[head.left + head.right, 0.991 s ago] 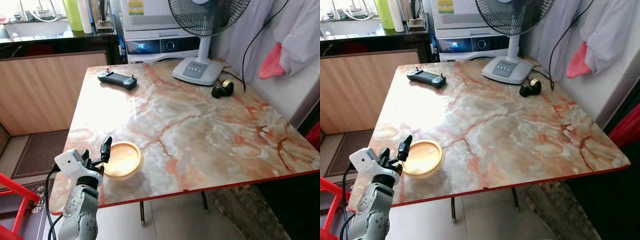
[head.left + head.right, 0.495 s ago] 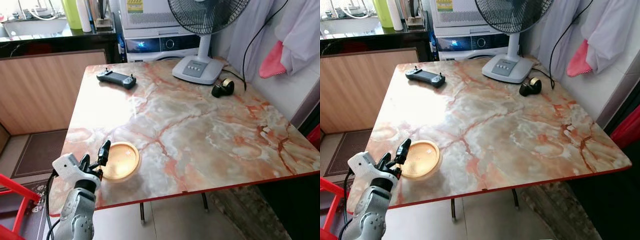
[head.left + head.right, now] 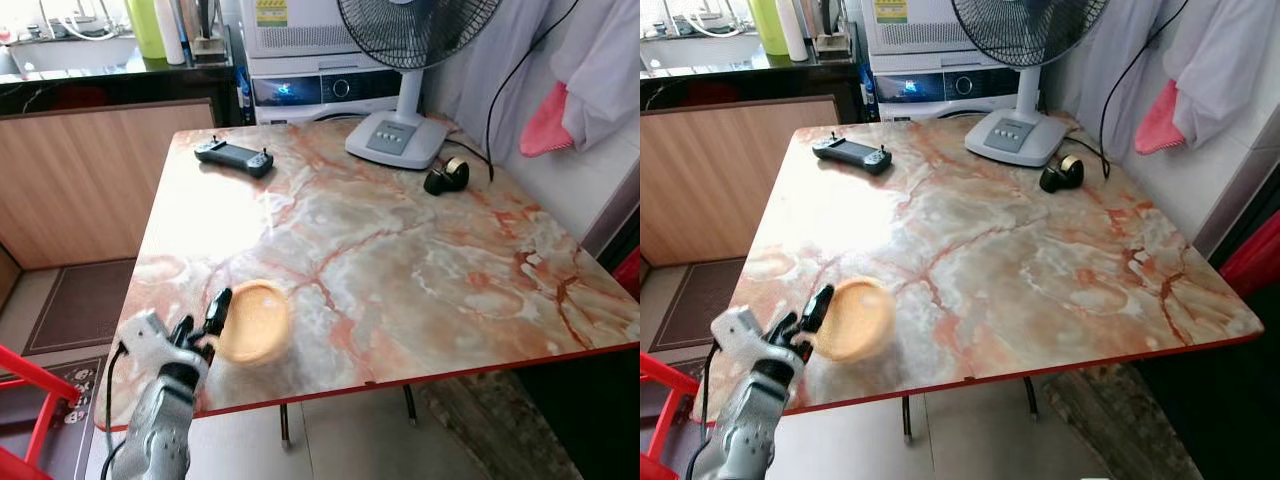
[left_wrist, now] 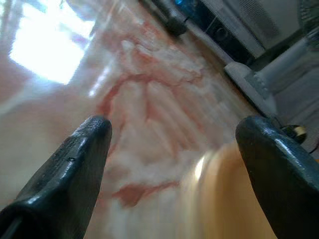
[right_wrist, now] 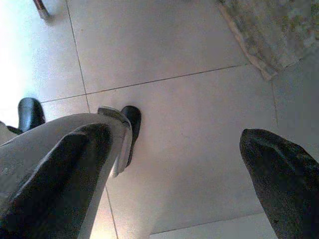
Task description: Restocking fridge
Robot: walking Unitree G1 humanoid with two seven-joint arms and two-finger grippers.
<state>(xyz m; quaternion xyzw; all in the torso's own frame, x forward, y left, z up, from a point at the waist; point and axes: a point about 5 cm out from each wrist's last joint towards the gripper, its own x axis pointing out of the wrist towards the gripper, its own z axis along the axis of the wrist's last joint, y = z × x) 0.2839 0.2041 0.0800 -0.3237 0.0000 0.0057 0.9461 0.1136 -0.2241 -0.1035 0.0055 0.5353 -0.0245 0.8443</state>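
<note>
A round orange plate (image 3: 255, 320) lies near the front left corner of the marble table (image 3: 400, 260); it is blurred and looks tipped. My left gripper (image 3: 203, 318) is open at the plate's left edge, one black finger (image 3: 218, 302) touching or almost touching the rim. In the left wrist view the two fingers stand wide apart around my left gripper (image 4: 174, 127), with the plate (image 4: 234, 199) close to one of them. My right gripper (image 5: 174, 134) hangs open over the tiled floor (image 5: 189, 89) beside my leg.
A black handheld controller (image 3: 234, 156) lies at the table's far left. A white fan base (image 3: 397, 138) and a black tape roll (image 3: 445, 178) sit at the far right. A red frame (image 3: 30, 400) stands left of the table, beside a wooden cabinet (image 3: 90, 180).
My left gripper has pushed down and slightly right against the plate. The plate has shifted a little to the right and now looks blurred and tipped.
</note>
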